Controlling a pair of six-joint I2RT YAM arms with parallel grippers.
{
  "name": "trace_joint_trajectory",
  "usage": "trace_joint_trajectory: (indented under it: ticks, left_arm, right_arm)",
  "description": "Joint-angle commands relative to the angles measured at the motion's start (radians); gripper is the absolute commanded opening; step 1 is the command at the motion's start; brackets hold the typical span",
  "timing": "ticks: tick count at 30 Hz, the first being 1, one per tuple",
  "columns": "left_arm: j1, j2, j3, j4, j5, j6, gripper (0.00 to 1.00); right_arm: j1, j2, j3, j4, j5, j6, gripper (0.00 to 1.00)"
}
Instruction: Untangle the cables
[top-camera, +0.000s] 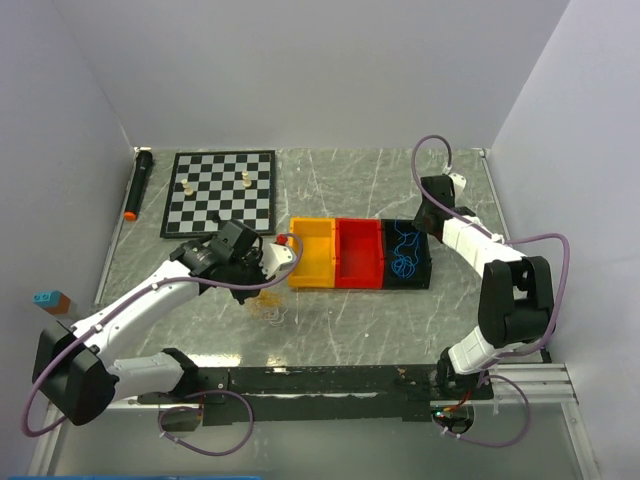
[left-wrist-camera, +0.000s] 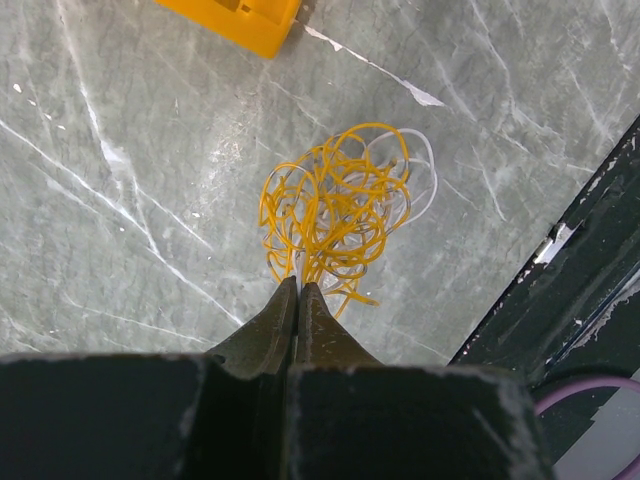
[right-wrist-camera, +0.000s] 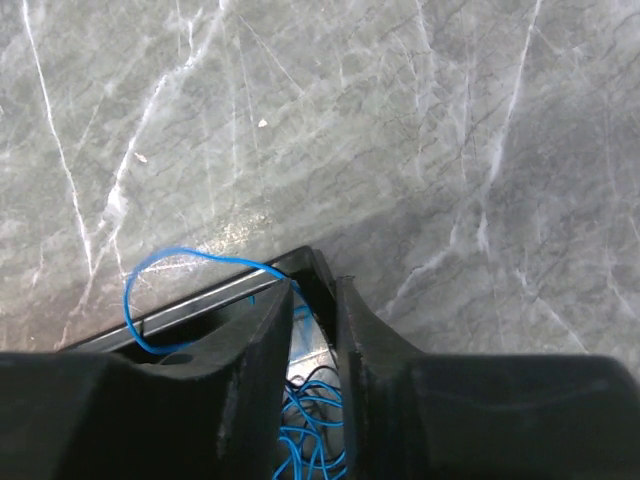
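**Condition.** The left hand (left-wrist-camera: 297, 292) is closed, its fingers pressed together. Strands of the yellow and white bunch (left-wrist-camera: 335, 205) run into the tips, so it appears to be pinching them. The bunch sits on the table (left-wrist-camera: 120, 200), near a corner of the yellow bin (left-wrist-camera: 235, 20). The right hand (right-wrist-camera: 315, 290) is at a narrow gap over the rim of the black bin (right-wrist-camera: 200, 300). The blue cable (right-wrist-camera: 185, 250) lies inside this bin, with one loop hanging over the rim. It cannot be determined whether the right hand grips a strand.

**Hazards.**
- Pulling with one hand only is likely to drag the whole bunch, not separate it. The yellow and white loops are interlaced.
- A fast pull may tighten the knot.
- The strands are thin and may slip from the tips.
- The overhanging blue loop may snag on the right hand and be pulled out of the bin.
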Motion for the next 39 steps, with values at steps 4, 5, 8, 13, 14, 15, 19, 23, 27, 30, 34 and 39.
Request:
trace_joint_trajectory:
  ticks: [4, 5, 8, 13, 14, 15, 19, 23, 27, 30, 34, 39]
  left_arm:
    - [-0.004, 0.017, 0.015, 0.034, -0.001, 0.014, 0.02]
    - [-0.003, 0.019, 0.015, 0.037, -0.001, 0.014, 0.02]
    - [-0.004, 0.019, 0.017, 0.038, 0.002, 0.014, 0.02]
    - [-0.004, 0.013, 0.006, 0.041, 0.003, 0.01, 0.02]
    - [-0.006, 0.01, 0.005, 0.041, 0.005, 0.01, 0.02]
    - [-0.004, 0.008, 0.003, 0.041, 0.003, 0.008, 0.02]
    - [-0.004, 0.002, -0.003, 0.043, 0.002, 0.008, 0.02]
    - [-0.004, -0.002, -0.012, 0.049, 0.002, 0.007, 0.02]
    - [-0.004, -0.001, -0.02, 0.054, 0.003, 0.005, 0.02]
    - [-0.004, 0.002, -0.02, 0.057, 0.006, 0.005, 0.02]
    - [-0.003, 0.005, -0.018, 0.058, 0.008, 0.004, 0.02]
    - [-0.003, 0.002, -0.026, 0.06, 0.003, 0.007, 0.02]
  right_arm:
    - [-0.001, -0.012, 0.0, 0.042, -0.011, 0.003, 0.2]
    - [-0.001, -0.016, -0.005, 0.042, -0.008, 0.001, 0.18]
    - [0.0, -0.043, -0.015, 0.042, 0.016, -0.003, 0.12]
    - [0.005, -0.081, -0.028, 0.048, 0.026, -0.005, 0.05]
    - [0.008, -0.09, -0.032, 0.053, 0.019, -0.005, 0.08]
    - [0.01, -0.095, -0.034, 0.059, 0.012, 0.0, 0.13]
    - [0.008, -0.093, -0.029, 0.07, -0.019, 0.0, 0.36]
    - [0.037, -0.113, -0.064, 0.111, -0.037, -0.012, 0.38]
    - [0.094, -0.13, -0.114, 0.146, -0.039, -0.009, 0.37]
    - [0.145, -0.107, -0.132, 0.151, -0.025, 0.012, 0.36]
    - [0.166, -0.072, -0.131, 0.145, 0.021, 0.05, 0.36]
    - [0.166, -0.078, -0.137, 0.175, 0.093, 0.087, 0.37]
